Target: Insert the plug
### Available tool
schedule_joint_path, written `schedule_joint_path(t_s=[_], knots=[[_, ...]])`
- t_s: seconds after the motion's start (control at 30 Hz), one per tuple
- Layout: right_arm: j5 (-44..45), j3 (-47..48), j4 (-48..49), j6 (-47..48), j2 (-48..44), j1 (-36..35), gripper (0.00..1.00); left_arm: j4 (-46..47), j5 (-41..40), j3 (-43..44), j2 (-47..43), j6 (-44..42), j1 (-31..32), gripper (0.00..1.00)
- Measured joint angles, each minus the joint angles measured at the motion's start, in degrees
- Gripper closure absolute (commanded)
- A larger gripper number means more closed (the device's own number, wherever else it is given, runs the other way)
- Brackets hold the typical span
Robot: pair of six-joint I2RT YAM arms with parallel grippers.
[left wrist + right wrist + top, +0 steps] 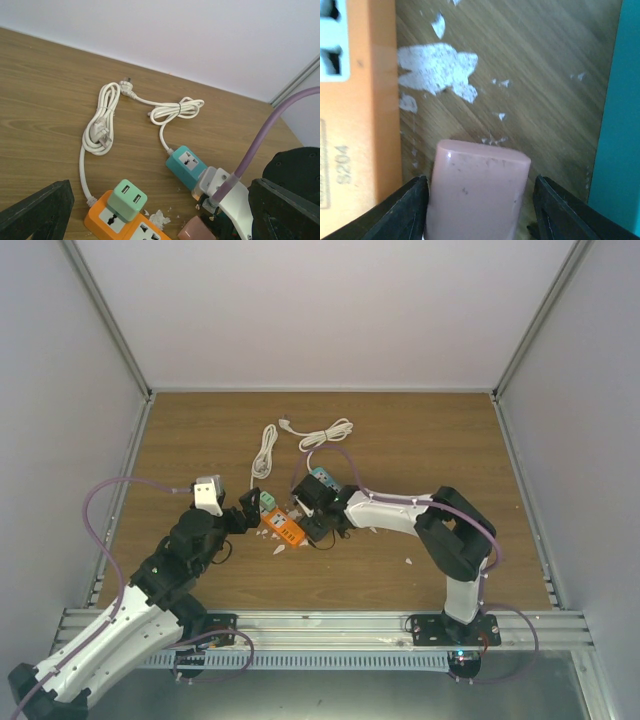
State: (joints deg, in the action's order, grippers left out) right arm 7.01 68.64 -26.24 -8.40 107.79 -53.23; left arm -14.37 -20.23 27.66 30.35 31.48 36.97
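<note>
No black plug shows in any view. My right gripper (pixel 318 525) (pixel 480 205) is closing on a pink block (pixel 477 195), upright over bare wood between the orange power strip (pixel 360 100) and the teal power strip (pixel 620 125). The left finger touches the block; a thin gap shows at the right fingertip. The pink block also shows in the left wrist view (pixel 197 232). My left gripper (pixel 250 508) (pixel 160 215) is open and empty, well above the orange strip (pixel 100 220), which carries a green USB adapter (pixel 126 200).
Coiled white cords (pixel 265 450) (pixel 325 432) lie behind the strips, one ending in a white plug (pixel 127 87). The teal strip (pixel 185 165) lies under my right wrist. White scraps (pixel 435 67) dot the wood. Grey walls enclose the table.
</note>
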Motion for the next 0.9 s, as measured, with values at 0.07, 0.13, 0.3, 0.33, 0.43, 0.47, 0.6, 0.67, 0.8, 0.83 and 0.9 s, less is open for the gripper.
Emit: schedule_joint_path(t_s=[0.07, 0.13, 0.3, 0.33, 0.43, 0.47, 0.6, 0.67, 0.8, 0.83, 0.9], knots=[[0.35, -1.09, 0.09, -0.85, 0.00, -0.02, 0.41, 0.00, 0.00, 0.00, 0.00, 0.00, 0.00, 0.01], [0.50, -2.05, 0.20, -1.57, 0.00, -0.02, 0.41, 0.02, 0.00, 0.00, 0.00, 0.00, -0.02, 0.01], [0.48, -3.91, 1.62, -3.15, -0.66, -0.02, 0.44, 0.00, -0.17, 0.00, 0.00, 0.00, -0.02, 0.01], [0.50, -4.24, 2.03, -3.26, -0.83, -0.02, 0.44, 0.00, -0.20, 0.00, 0.00, 0.00, -0.02, 0.01], [0.44, -5.57, 3.85, -3.06, -1.44, -0.02, 0.48, 0.00, -0.24, -0.04, 0.00, 0.02, -0.02, 0.01], [0.39, -6.01, 4.44, -2.89, -1.66, -0.02, 0.51, 0.00, -0.28, -0.04, 0.00, 0.02, -0.02, 0.01], [0.11, -6.49, 5.81, -1.99, -1.73, -0.09, 0.65, 0.00, -0.39, -0.04, 0.09, 0.02, -0.02, 0.01], [-0.09, -6.84, 6.71, -1.53, -1.86, -0.09, 0.73, 0.02, -0.42, -0.07, 0.28, 0.02, -0.02, 0.01], [-0.15, -10.45, 9.49, -0.79, -4.37, -0.09, 0.86, 0.04, -0.39, -0.24, 0.63, 0.11, -0.02, 0.01], [-0.02, -11.63, 9.86, -0.52, -5.57, -0.09, 0.88, 0.02, -0.37, -0.31, 0.72, 0.13, -0.02, 0.01], [0.68, -14.95, 11.04, 0.02, -9.49, -0.22, 0.89, 0.09, -0.20, -0.55, 0.90, 0.26, -0.02, 0.01]])
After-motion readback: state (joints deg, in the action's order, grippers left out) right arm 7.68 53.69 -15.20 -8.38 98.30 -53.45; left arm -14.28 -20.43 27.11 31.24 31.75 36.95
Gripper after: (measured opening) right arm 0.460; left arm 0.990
